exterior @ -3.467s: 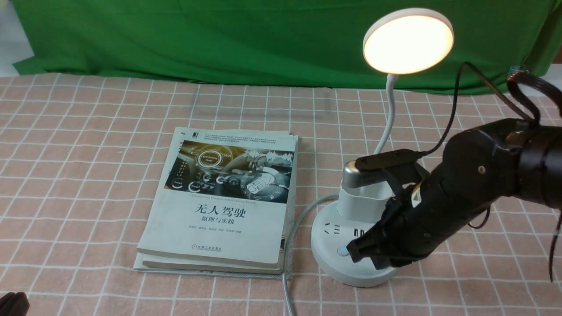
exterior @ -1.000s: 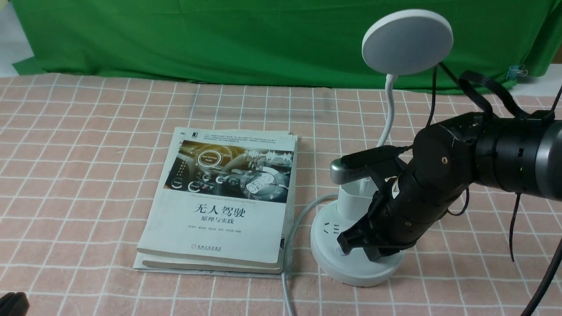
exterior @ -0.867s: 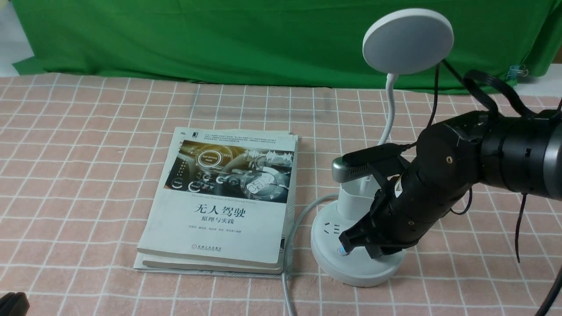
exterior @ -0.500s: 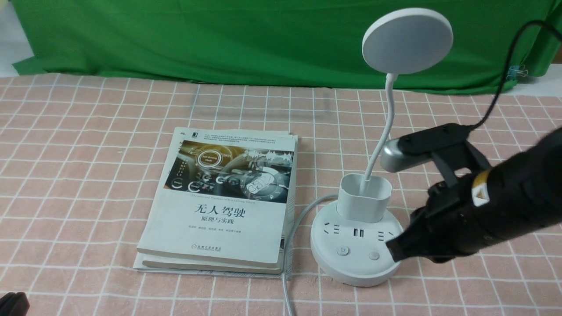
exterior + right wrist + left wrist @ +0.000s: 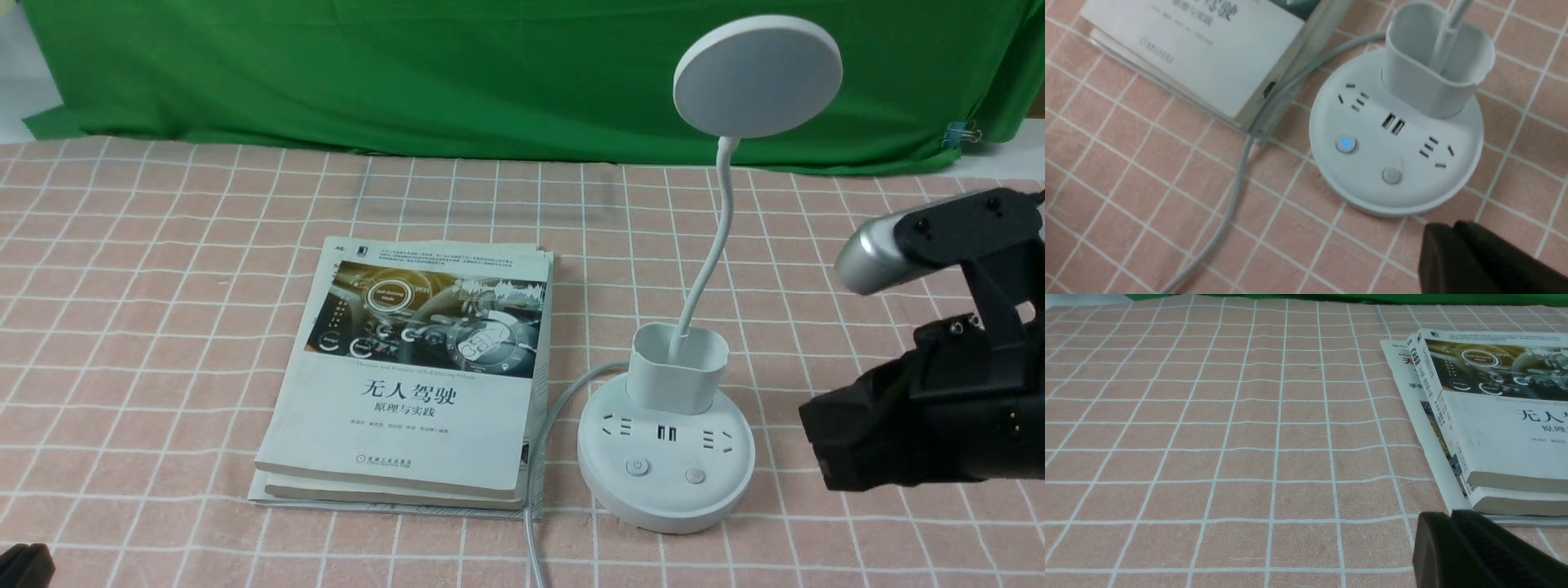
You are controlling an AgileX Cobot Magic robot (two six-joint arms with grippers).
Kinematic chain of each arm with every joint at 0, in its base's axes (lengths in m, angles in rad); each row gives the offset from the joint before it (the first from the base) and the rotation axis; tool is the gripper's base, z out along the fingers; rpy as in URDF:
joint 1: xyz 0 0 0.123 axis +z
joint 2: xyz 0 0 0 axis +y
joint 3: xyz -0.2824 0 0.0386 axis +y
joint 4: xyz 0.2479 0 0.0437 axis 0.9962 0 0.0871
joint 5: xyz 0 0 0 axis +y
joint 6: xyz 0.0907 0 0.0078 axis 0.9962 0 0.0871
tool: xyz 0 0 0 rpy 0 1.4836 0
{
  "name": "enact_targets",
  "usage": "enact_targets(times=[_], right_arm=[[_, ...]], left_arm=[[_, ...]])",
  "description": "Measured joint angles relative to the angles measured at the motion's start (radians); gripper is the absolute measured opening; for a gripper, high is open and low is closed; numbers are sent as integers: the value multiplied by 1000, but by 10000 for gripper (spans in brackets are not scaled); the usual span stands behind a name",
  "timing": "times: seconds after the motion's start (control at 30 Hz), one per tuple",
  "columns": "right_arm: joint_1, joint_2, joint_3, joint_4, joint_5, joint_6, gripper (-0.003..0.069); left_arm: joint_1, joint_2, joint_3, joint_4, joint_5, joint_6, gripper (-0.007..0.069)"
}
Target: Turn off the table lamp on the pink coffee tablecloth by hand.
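The white table lamp stands on the pink coffee tablecloth (image 5: 163,269). Its disc head (image 5: 758,75) is dark. Its round base (image 5: 665,465) carries sockets and two buttons (image 5: 637,466); in the right wrist view one button (image 5: 1345,143) glows blue on the base (image 5: 1372,192). My right hand, a black arm end with a silver camera bar (image 5: 873,255), has its gripper (image 5: 820,445) shut and empty, to the right of the base and apart from it; it also shows in the right wrist view (image 5: 1443,237). My left gripper (image 5: 1437,522) is shut and empty, well above the cloth near the books.
Two stacked books (image 5: 416,371) lie left of the lamp base. The lamp's grey cable (image 5: 535,490) runs between books and base toward the front edge. A green backdrop cloth (image 5: 408,73) hangs at the back. My left arm shows only as a black corner (image 5: 24,567).
The lamp head was lit 3.5 s ago and is dark now. My right gripper pressed on the base's left button, then lifted off and drew back to the right.
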Motion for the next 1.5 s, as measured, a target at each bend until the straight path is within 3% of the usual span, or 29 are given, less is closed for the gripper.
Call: enact_targets(times=[0.2,0.37,0.4,0.53,0.7,0.9,1.5], right_arm=[[-40,-57,65,-22,-53,-44,36],[-225,-279,279,-37,-84,-52,36],[-305,-380,369,-43,-117,-72,36],[-444,-640,589,-44,-242,-132,36],[-552,-920,773,-44,-288,-157,36],[-570,-1073,849,-44,-289,-176,36],[-560,-1083,849,-44,-290,-176,43]], left_arm=[[0,0,0,1,0,0,6],[0,0,0,5,0,0,6],[0,0,0,7,0,0,6],[0,0,0,7,0,0,6],[0,0,0,7,0,0,6],[0,0,0,7,0,0,6],[0,0,0,7,0,0,6]])
